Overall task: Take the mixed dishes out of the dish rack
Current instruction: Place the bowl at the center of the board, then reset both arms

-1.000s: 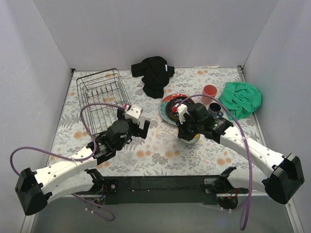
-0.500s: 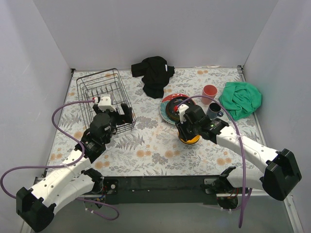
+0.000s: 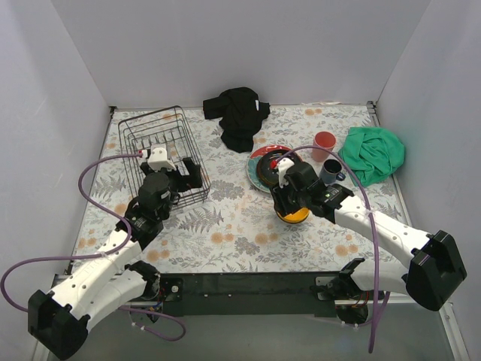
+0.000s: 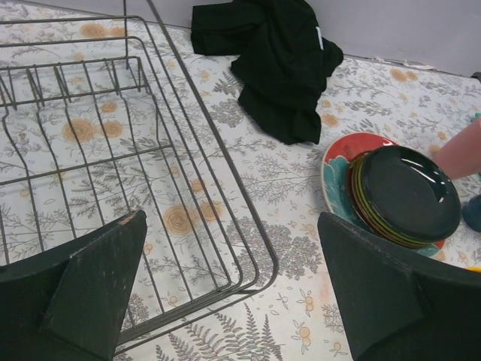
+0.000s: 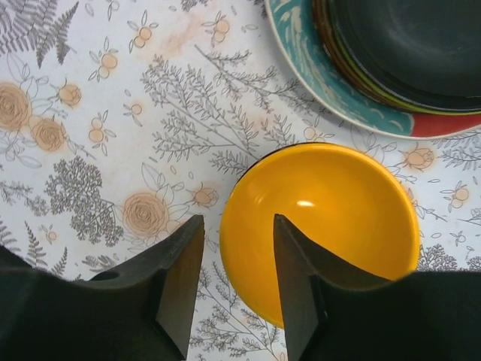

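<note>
plainly spread: right hand (image 5: 237,226) astride orange bowl (image 5: 338,218) rim, left hand (image 4: 231,218) above dish rack (image 4: 90,165) corner

We count one dish rack (image 3: 154,135) of black wire. The plates stand in one stack (image 4: 406,197): one red-rimmed patterned plate (image 4: 337,169) at the bottom, one black plate (image 4: 409,188) on top, and between them thin coloured rims too tightly packed for us to number. We see one orange bowl (image 5: 323,218), one pink-red cup (image 3: 325,141) and one dark blue mug (image 3: 331,171). The cloths come to two: one black cloth (image 3: 239,116) and one green cloth (image 3: 372,153). We count two arms, each with one gripper, the left gripper (image 4: 229,222) and the right gripper (image 5: 237,226), and two purple cables (image 3: 81,184), one per arm. There is one floral bench (image 3: 240,237).
</note>
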Motion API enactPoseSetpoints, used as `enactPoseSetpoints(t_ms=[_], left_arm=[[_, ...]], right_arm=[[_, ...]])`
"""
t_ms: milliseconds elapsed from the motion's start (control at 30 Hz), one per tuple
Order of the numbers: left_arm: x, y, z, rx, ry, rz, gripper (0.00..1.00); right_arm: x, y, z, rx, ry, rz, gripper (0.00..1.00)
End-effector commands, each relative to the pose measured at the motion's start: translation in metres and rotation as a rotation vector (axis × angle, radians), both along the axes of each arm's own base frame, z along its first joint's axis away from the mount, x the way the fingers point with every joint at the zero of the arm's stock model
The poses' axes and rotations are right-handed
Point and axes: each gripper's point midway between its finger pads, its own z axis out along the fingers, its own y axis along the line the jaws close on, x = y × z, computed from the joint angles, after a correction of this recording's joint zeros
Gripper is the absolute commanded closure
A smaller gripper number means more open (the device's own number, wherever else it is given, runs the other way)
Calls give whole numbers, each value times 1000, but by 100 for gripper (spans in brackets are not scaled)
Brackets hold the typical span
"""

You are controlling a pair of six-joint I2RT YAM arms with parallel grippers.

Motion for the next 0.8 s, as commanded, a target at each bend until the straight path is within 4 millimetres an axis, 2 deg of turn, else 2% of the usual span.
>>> enactPoseSetpoints(t_ms=[0,33,167,200,267,300,333,400,433,467,500,533,567,600,767], left_arm=[[7,15,9,-56,10,58,2],[8,19,8,-61,19,69,2],[8,39,17,-110,21,133,2],[6,44,14,-113,40,153,2],[2,52,24,-126,30,180,2],[-1,57,20,-119,53,200,2],[-4,59,23,-124,54,210,2],[-12,66,36,-137,38,232,2],[-18,74,33,-126,58,268,2],[-22,79,43,-132,43,284,2],[-32,86,46,-124,45,302,2],[-37,96,52,-120,30,346,2],[-43,103,67,-130,4,365,2],[-50,110,69,-110,10,390,2],[-83,139,108,-93,-85,457,2]], right_arm=[[41,4,36,56,-154,-127,43],[51,4,44,62,-173,-152,40],[82,-17,68,91,-221,-317,29],[91,-30,73,103,-225,-374,26],[97,-46,87,141,-244,-454,22],[100,-63,88,134,-241,-512,17],[99,-75,98,147,-264,-549,14],[99,-106,102,131,-285,-656,8],[91,-119,110,133,-301,-688,6],[89,-137,112,111,-321,-749,5],[82,-148,125,129,-360,-780,3],[75,-157,128,115,-373,-806,2],[70,-169,134,99,-411,-856,2],[61,-177,147,124,-456,-877,2],[30,-204,178,170,-592,-939,2]])
